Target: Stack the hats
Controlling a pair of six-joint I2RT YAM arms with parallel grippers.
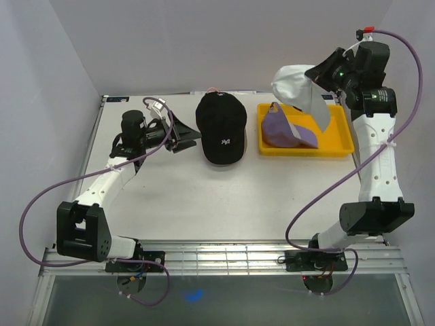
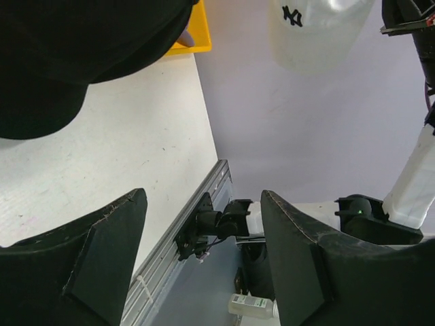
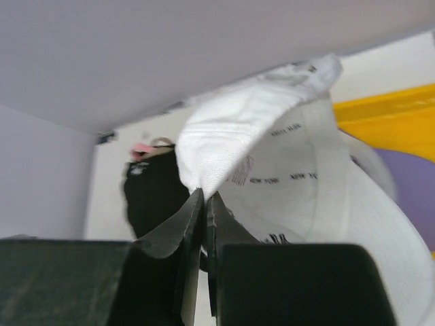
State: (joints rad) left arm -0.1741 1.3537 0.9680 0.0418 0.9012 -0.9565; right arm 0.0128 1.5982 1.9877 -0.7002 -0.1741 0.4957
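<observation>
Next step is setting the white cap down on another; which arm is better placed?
Right. The right hand is shut on the white cap, near the purple cap in the yellow tray; the left hand is open, empty.

Overall light: bright, even and diffuse, falling from above; the white walls and the counter (image 1: pixel 177 197) show no hot spots.
Shadows: soft and short; a faint grey one hugs the black hat (image 1: pixel 221 129) and the arms.
Colour: the yellow tray (image 1: pixel 340 148) is strongly saturated; the purple cap and cables are coloured too; most of the rest is near neutral.
Top view: sharp across the frame.
Left wrist view: the black hat is a flat dark mass without detail; the white hat (image 2: pixel 319 30) is nearly blown out; the left pincer (image 2: pixel 204 204) is dark, with fairly crisp edges.
Right wrist view: the softest picture; the white fabric is blurred, the right pincer (image 3: pixel 204 197) is dark, with fairly crisp edges, and the background is hazy.
</observation>
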